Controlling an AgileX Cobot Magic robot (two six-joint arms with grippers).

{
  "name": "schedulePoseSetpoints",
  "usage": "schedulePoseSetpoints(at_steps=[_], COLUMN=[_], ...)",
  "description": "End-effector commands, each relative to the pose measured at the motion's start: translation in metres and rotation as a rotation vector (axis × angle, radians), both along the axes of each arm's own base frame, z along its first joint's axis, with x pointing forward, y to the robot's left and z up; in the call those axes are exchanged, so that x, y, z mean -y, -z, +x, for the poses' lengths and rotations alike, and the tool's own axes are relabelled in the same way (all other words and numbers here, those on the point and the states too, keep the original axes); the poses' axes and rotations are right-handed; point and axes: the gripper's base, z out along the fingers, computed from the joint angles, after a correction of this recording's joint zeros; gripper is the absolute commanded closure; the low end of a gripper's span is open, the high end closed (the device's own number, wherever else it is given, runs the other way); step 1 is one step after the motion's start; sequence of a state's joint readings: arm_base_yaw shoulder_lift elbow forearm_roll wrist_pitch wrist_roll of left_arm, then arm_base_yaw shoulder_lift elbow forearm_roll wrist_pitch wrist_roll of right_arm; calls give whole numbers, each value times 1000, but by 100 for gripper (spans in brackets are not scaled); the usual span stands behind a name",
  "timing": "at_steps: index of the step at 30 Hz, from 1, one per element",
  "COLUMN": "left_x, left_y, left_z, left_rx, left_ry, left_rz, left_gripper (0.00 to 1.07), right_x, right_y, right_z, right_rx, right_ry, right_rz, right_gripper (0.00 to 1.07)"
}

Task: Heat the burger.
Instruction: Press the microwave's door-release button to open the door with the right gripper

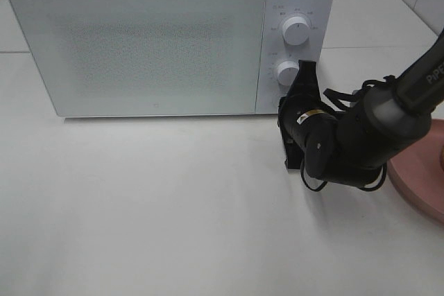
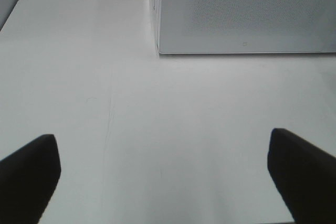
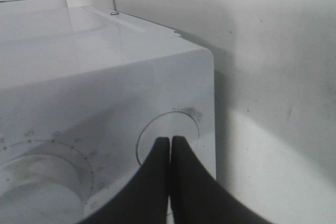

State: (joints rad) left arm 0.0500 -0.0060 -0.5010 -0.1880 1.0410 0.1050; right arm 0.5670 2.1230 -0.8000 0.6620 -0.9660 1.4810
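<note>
The burger is out of view in every frame. The white microwave (image 1: 139, 39) stands at the back of the table with its door closed. My right gripper (image 1: 306, 68) is shut and empty, its tips at the control panel just below the lower knob (image 1: 285, 73). In the right wrist view the right gripper (image 3: 169, 140) touches a flat round button (image 3: 181, 124) near the panel's corner, beside a dial (image 3: 37, 182). My left gripper (image 2: 165, 182) is open over bare table in front of the microwave (image 2: 247, 14), with nothing between its fingers (image 2: 29, 177).
A round pink plate (image 1: 420, 185) lies at the right edge of the table, partly hidden by the right arm (image 1: 361, 136). The upper knob (image 1: 297, 32) sits above the lower one. White table (image 1: 139, 206) spreads in front of the microwave.
</note>
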Motion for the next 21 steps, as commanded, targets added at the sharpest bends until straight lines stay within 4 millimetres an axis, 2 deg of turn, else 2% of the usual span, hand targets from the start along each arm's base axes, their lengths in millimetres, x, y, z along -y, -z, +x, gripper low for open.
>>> schedulePoseSetpoints(at_steps=[1,7,15,21], left_x=[0,0,0,0], left_y=[0,0,0,0], left_z=[-2,-2,-2,-2], left_rx=[18,18,18,18], left_ry=[1,1,1,1], left_rz=[-7,-7,-7,-7], left_gripper=[7,7,7,7], right_x=[-3,-3,5,5], right_y=[2,9,6,4], right_z=[7,13,18,20], right_rx=[9,3,36,47], right_ry=[1,35,53,61], right_rz=[-2,-2,-30,-26], right_gripper=[107,107,107,107])
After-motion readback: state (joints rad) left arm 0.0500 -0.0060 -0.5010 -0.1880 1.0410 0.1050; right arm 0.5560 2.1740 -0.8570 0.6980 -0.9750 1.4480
